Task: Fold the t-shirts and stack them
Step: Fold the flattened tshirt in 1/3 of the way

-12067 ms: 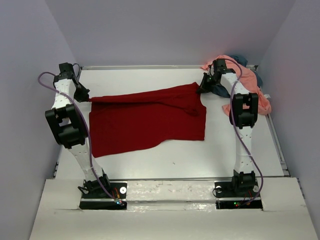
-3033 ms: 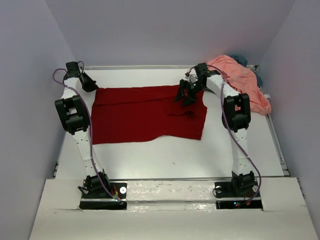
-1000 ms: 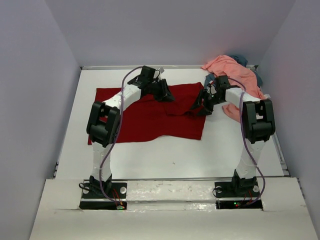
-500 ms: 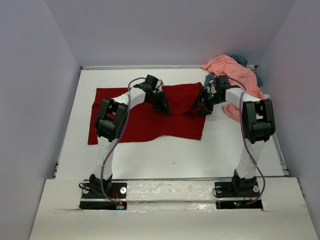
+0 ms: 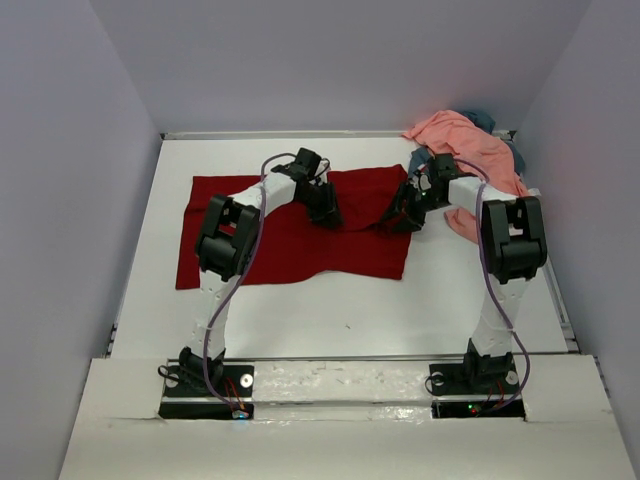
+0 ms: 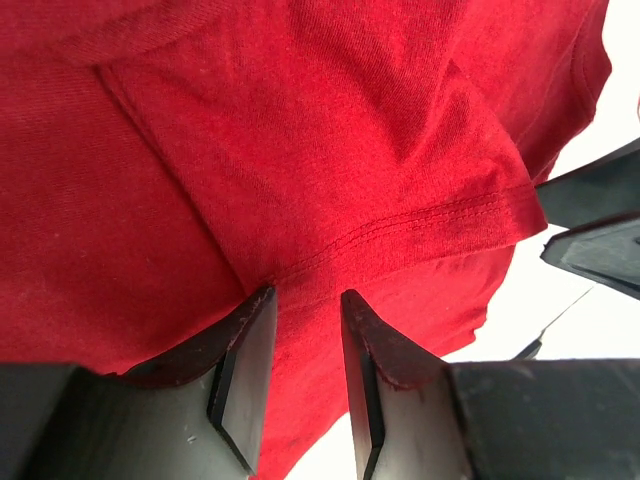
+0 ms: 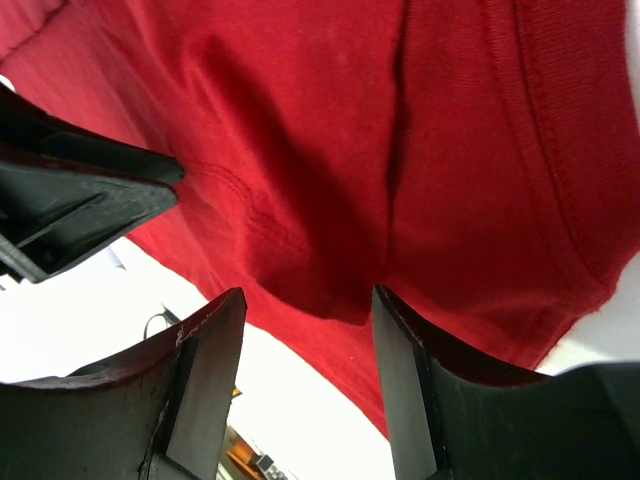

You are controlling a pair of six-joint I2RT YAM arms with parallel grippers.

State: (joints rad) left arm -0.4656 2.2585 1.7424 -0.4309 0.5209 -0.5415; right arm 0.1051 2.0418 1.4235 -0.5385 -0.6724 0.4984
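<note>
White table (image 5: 350,320) bears dark red t-shirt (image 5: 270,245), seemingly lying lengthwise left-right.

Overhead view from behind; both wrist views close, sharing dark red t-shirt (image 5: 290,225).

Open jaws straddle a fold of the dark red t-shirt (image 7: 420,150)

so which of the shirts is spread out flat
The dark red shirt, spread across the table's middle. The pink shirt and blue-grey shirt lie bunched in the far right corner.
</note>
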